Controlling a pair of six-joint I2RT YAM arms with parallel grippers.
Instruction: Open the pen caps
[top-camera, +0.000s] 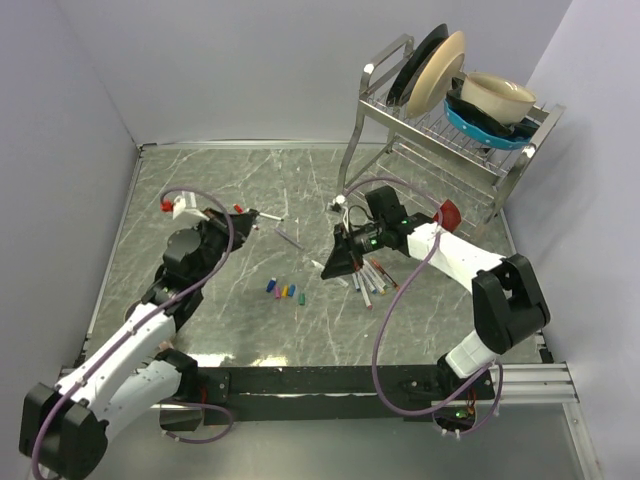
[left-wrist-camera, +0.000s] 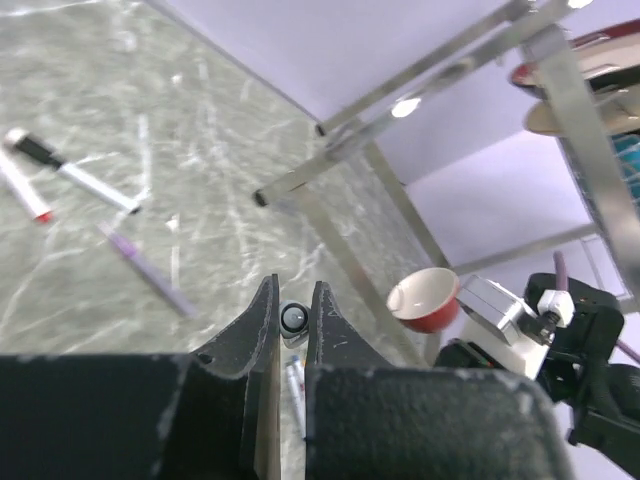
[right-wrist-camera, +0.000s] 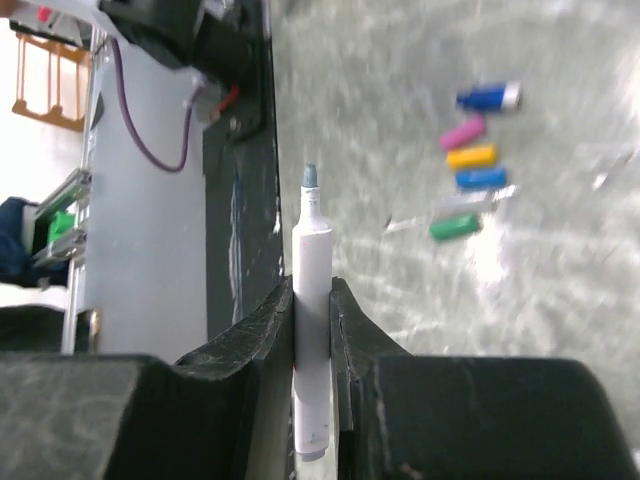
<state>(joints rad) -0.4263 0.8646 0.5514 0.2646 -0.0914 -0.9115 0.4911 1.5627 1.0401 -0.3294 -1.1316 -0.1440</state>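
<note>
Currently, the right pincer (right-wrist-camera: 312, 292) is clamped on a white pen barrel (right-wrist-camera: 311, 250) whose writing tip is bare. The barrel's long axis runs straight up the right wrist view, tip toward the top of the frame. At least five loose pen caps (top-camera: 285, 292) lie in a short row on the tabletop (top-camera: 200, 170), just below centre in the top view and to the lower left of the right pincer: blue, pink, yellow, blue, green. The left pincer (left-wrist-camera: 293, 290) has its jaws almost together on a small round-ended cylinder (left-wrist-camera: 294, 318), seen end-on in the left wrist view. Whether that is a capped pen or a cap alone cannot be told. In the top view a white pen lies on the table just right of this pincer; the two pincers are well apart. Judgement: the next pull depends on bringing the piece in the left pincer into line with the right pincer, which must first put down the barrel it holds. More pens (top-camera: 370, 277) lie bunched just right of the right pincer, and a purple pen (top-camera: 290, 238) lies between the two pincers. The dish rack (top-camera: 425, 125) at upper right holds plates (top-camera: 440, 62) and bowls (top-camera: 497, 93); no pens or caps are visible in it.
</note>
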